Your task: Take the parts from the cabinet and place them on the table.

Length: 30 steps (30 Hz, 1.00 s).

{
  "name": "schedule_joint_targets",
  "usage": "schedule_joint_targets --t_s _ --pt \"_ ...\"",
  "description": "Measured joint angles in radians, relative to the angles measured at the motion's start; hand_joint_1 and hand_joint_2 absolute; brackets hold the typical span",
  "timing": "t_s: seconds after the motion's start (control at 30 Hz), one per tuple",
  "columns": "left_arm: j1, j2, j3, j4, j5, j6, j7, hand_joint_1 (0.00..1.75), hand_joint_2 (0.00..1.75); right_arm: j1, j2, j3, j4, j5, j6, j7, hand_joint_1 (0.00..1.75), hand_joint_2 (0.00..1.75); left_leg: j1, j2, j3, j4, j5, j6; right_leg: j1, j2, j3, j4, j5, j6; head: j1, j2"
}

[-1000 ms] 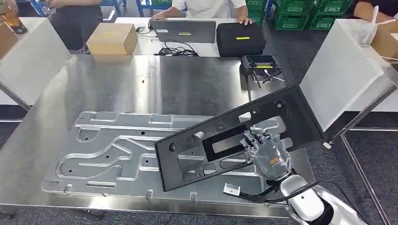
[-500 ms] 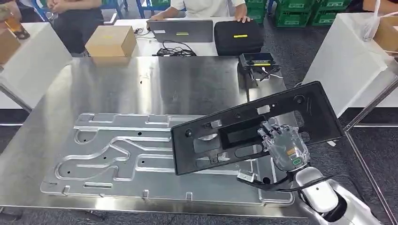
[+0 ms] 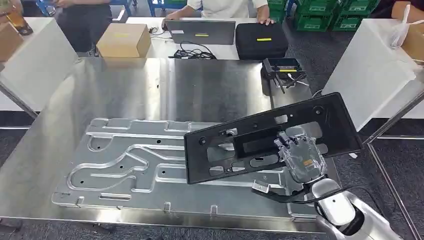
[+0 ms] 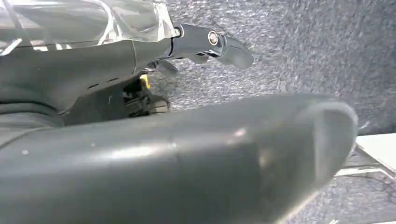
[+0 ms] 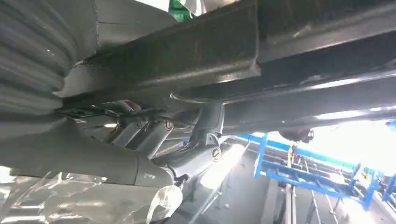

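My right robot hand (image 3: 300, 159) grips a flat black rectangular plastic panel with cut-outs (image 3: 270, 139), tilted above a large silver stamped metal plate (image 3: 135, 165) lying on the steel tabletop (image 3: 150, 85). My left robot hand's (image 4: 140, 154) grip I cannot tell.

Head view: high, down on table (image 3: 215, 85). Wrist views: close behind hands.
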Motion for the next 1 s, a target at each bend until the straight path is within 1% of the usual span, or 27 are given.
schedule_joint_targets --t_s 0.03,0.07,0.1,0.13,0.2,0.23,0.27,0.3,0.33,0.4,0.43,0.47,0.5,0.53,0.57,0.6,0.63,0.67,0.7,0.73,0.77,0.8,0.87,0.9,0.93,0.97,1.0 --pt "0.002 0.0 0.002 0.0 -0.002 0.0 0.0 0.0 0.0 0.007 0.0 0.0 0.002 0.0 0.0 0.003 1.75 1.75 -0.002 0.0 0.0 0.0 -0.001 0.001 0.003 0.0 -0.049 0.098 -0.042 0.001 0.0 0.0" --pt "0.003 0.0 0.005 0.0 -0.003 -0.001 0.0 0.0 0.0 0.013 0.0 0.0 0.002 0.0 -0.001 0.003 1.75 1.75 -0.004 0.0 0.0 0.001 -0.002 0.003 0.004 0.001 -0.091 0.18 -0.068 0.003 0.0 0.0" --pt "0.005 0.0 0.008 0.0 -0.006 -0.001 0.001 0.0 0.0 0.017 0.0 0.0 0.003 0.0 -0.003 0.003 1.75 1.75 -0.005 0.0 0.0 0.001 -0.002 0.003 0.004 0.0 -0.112 0.214 -0.069 0.004 0.0 0.0" --pt "0.005 0.0 0.008 0.0 -0.013 -0.001 0.006 0.0 0.0 0.023 0.0 0.0 0.006 0.002 -0.009 0.005 1.75 1.75 -0.005 0.0 0.002 0.001 -0.003 0.004 0.004 0.0 -0.109 0.192 -0.039 0.004 0.0 0.0" --pt "0.001 0.0 0.008 0.0 -0.033 -0.006 0.021 0.0 0.0 0.028 0.001 0.0 0.013 0.006 -0.024 0.006 1.75 1.75 -0.003 -0.002 0.005 0.007 -0.009 0.0 0.0 -0.001 -0.036 0.034 0.053 0.007 0.0 0.0" --pt "-0.002 0.0 0.008 -0.002 -0.045 -0.008 0.031 0.0 0.0 0.028 0.002 -0.001 0.022 0.006 -0.025 0.006 1.75 1.75 -0.002 -0.003 0.004 0.018 -0.017 -0.005 -0.004 -0.002 0.018 -0.077 0.101 0.011 0.0 0.0" --pt "-0.009 0.0 0.008 -0.002 -0.05 -0.012 0.033 0.0 0.0 0.027 0.003 -0.001 0.039 0.001 -0.017 0.011 1.75 1.75 -0.01 -0.003 -0.003 0.029 -0.026 -0.015 0.002 0.002 0.03 -0.103 0.083 0.009 0.0 0.0" --pt "-0.017 0.0 0.008 -0.002 -0.053 -0.021 0.034 0.0 0.0 0.027 0.005 -0.003 0.053 -0.01 -0.005 0.021 1.75 1.75 -0.01 -0.004 -0.007 0.037 -0.029 -0.016 0.0 0.004 0.026 -0.105 0.09 -0.003 -0.001 0.0" --pt "-0.024 0.0 0.008 -0.004 -0.054 -0.029 0.034 0.0 0.0 0.028 0.006 -0.007 0.071 -0.02 0.008 0.03 1.75 1.75 -0.01 -0.004 -0.008 0.034 -0.028 -0.017 0.002 0.004 0.024 -0.104 0.089 -0.005 -0.001 0.0" --pt "-0.033 0.0 0.008 -0.006 -0.054 -0.04 0.033 0.0 0.0 0.028 0.005 -0.012 0.11 -0.037 0.013 0.04 1.75 1.75 -0.006 -0.005 -0.008 0.036 -0.028 -0.02 0.004 0.004 0.023 -0.103 0.09 -0.015 -0.001 0.0" --pt "-0.035 0.0 0.008 -0.006 -0.054 -0.042 0.034 0.0 0.0 0.028 0.004 -0.017 0.124 -0.04 0.013 0.042 1.75 1.75 -0.004 -0.004 -0.011 0.049 -0.039 -0.026 0.0 0.002 0.024 -0.104 0.093 -0.02 0.0 0.0" --pt "-0.037 0.0 0.008 -0.009 -0.054 -0.042 0.033 0.0 0.0 0.028 0.002 -0.022 0.131 -0.044 0.012 0.043 1.75 1.75 -0.004 -0.002 -0.03 0.091 -0.069 -0.035 -0.002 0.001 0.023 -0.104 0.094 -0.026 -0.002 0.0" --pt "-0.039 0.0 0.008 -0.011 -0.054 -0.044 0.033 0.0 0.0 0.028 0.001 -0.024 0.14 -0.046 0.012 0.043 1.75 1.75 0.001 -0.002 -0.062 0.163 -0.109 -0.043 -0.002 0.002 0.021 -0.104 0.095 -0.028 -0.002 0.0" --pt "-0.04 0.0 0.008 -0.011 -0.054 -0.045 0.033 0.0 0.0 0.028 0.001 -0.026 0.15 -0.046 0.012 0.043 1.75 1.75 0.007 -0.001 -0.106 0.26 -0.151 -0.049 -0.002 0.003 0.02 -0.104 0.095 -0.029 -0.002 0.0" --pt "-0.041 0.0 0.008 -0.011 -0.054 -0.047 0.033 0.0 0.0 0.029 0.001 -0.026 0.161 -0.046 0.013 0.043 1.75 1.75 0.009 -0.001 -0.142 0.335 -0.178 -0.052 -0.002 0.003 0.019 -0.104 0.095 -0.029 -0.002 0.0" --pt "-0.04 0.0 0.008 -0.011 -0.054 -0.051 0.034 0.0 0.0 0.031 0.001 -0.026 0.168 -0.046 0.018 0.047 1.75 1.75 0.01 -0.001 -0.164 0.378 -0.185 -0.053 -0.002 0.004 0.019 -0.104 0.095 -0.029 -0.002 0.0" --pt "-0.04 0.0 0.008 -0.011 -0.054 -0.055 0.035 0.0 0.0 0.033 0.0 -0.027 0.175 -0.047 0.025 0.051 1.75 1.75 0.01 -0.001 -0.164 0.369 -0.168 -0.051 -0.002 0.004 0.019 -0.104 0.095 -0.029 -0.002 0.0" --pt "-0.04 0.0 0.008 -0.011 -0.053 -0.058 0.037 0.0 0.0 0.034 0.0 -0.028 0.18 -0.047 0.028 0.053 1.75 1.75 0.009 -0.001 -0.145 0.323 -0.139 -0.048 -0.002 0.004 0.019 -0.104 0.095 -0.029 -0.002 0.0" --pt "-0.04 0.0 0.008 -0.011 -0.048 -0.063 0.046 0.0 0.0 0.035 0.0 -0.032 0.183 -0.047 0.031 0.057 1.75 1.75 0.007 -0.002 -0.097 0.22 -0.088 -0.039 0.0 0.005 0.021 -0.105 0.095 -0.029 -0.002 0.0" --pt "-0.04 0.0 0.008 -0.011 -0.043 -0.067 0.05 0.0 0.0 0.036 -0.003 -0.035 0.185 -0.048 0.031 0.063 1.75 1.75 0.002 -0.002 -0.048 0.12 -0.046 -0.026 0.001 0.005 0.022 -0.105 0.095 -0.029 -0.002 0.0" --pt "-0.04 0.002 0.009 -0.011 -0.039 -0.071 0.054 0.0 0.0 0.037 -0.006 -0.04 0.187 -0.048 0.029 0.071 1.75 1.75 -0.006 -0.002 -0.009 0.038 -0.026 -0.007 -0.003 0.004 0.023 -0.106 0.095 -0.028 -0.002 0.0" --pt "-0.04 0.003 0.009 -0.011 -0.037 -0.073 0.056 0.0 0.0 0.039 -0.009 -0.043 0.188 -0.05 0.025 0.079 1.75 1.75 -0.008 0.002 -0.008 0.034 -0.027 -0.006 0.003 0.003 0.023 -0.106 0.095 -0.024 -0.002 0.0" --pt "-0.034 0.003 0.009 -0.011 -0.035 -0.077 0.063 0.0 0.0 0.049 -0.015 -0.052 0.193 -0.055 0.011 0.094 1.75 1.75 -0.015 0.003 -0.013 0.033 -0.026 -0.005 -0.004 0.002 0.024 -0.11 0.098 -0.012 -0.001 0.0" --pt "-0.032 0.003 0.009 -0.011 -0.033 -0.078 0.064 0.0 0.0 0.051 -0.015 -0.056 0.193 -0.055 -0.001 0.1 1.75 1.75 -0.016 0.003 -0.012 0.028 -0.023 -0.002 -0.004 0.003 0.027 -0.118 0.103 -0.005 -0.002 0.0" --pt "-0.032 0.004 0.009 -0.011 -0.032 -0.079 0.064 0.0 0.0 0.055 -0.016 -0.062 0.193 -0.053 -0.016 0.104 1.75 1.75 -0.007 0.003 0.003 0.002 -0.006 0.001 0.002 0.003 0.027 -0.12 0.101 0.002 -0.001 0.0" --pt "-0.032 0.003 0.009 -0.011 -0.032 -0.081 0.065 0.0 0.0 0.058 -0.018 -0.071 0.194 -0.048 -0.035 0.109 1.75 1.75 -0.005 0.005 0.008 -0.009 0.002 0.002 -0.001 0.001 0.019 -0.093 0.079 0.002 -0.001 0.0" --pt "-0.033 0.003 0.009 -0.011 -0.032 -0.084 0.065 0.0 0.0 0.058 -0.018 -0.077 0.194 -0.045 -0.049 0.111 1.75 1.75 -0.004 0.006 0.007 -0.01 0.004 0.007 0.001 0.002 -0.006 -0.033 0.039 -0.001 0.0 0.0"
